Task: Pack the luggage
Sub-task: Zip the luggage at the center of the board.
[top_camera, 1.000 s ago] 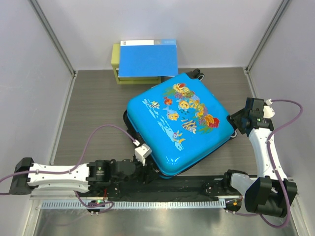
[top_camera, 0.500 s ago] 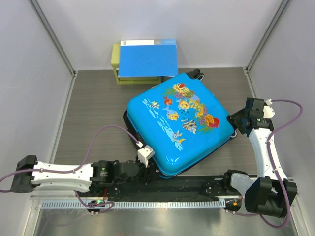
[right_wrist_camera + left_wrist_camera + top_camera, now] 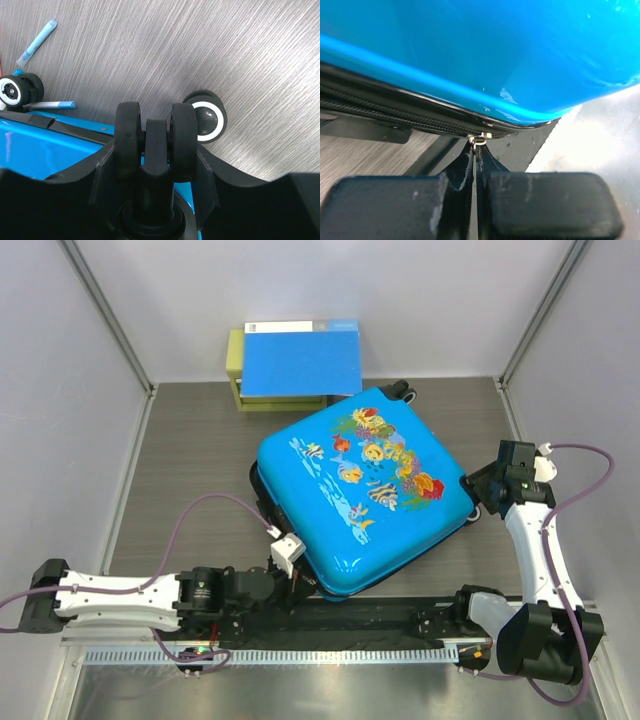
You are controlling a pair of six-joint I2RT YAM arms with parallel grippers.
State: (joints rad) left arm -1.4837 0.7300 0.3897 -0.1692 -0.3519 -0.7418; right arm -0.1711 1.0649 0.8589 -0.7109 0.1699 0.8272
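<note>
Tabletop luggage (image 3: 365, 490), near edge against left end effector (image 3: 475, 150).

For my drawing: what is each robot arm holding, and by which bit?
Left end effector pinches the luggage by its zip pull; right end effector clamps a wheel.

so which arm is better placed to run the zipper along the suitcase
Left. The left tool is shut on the zipper pull at the near edge of the luggage, while the right tool straddles a wheel at its right corner.
</note>
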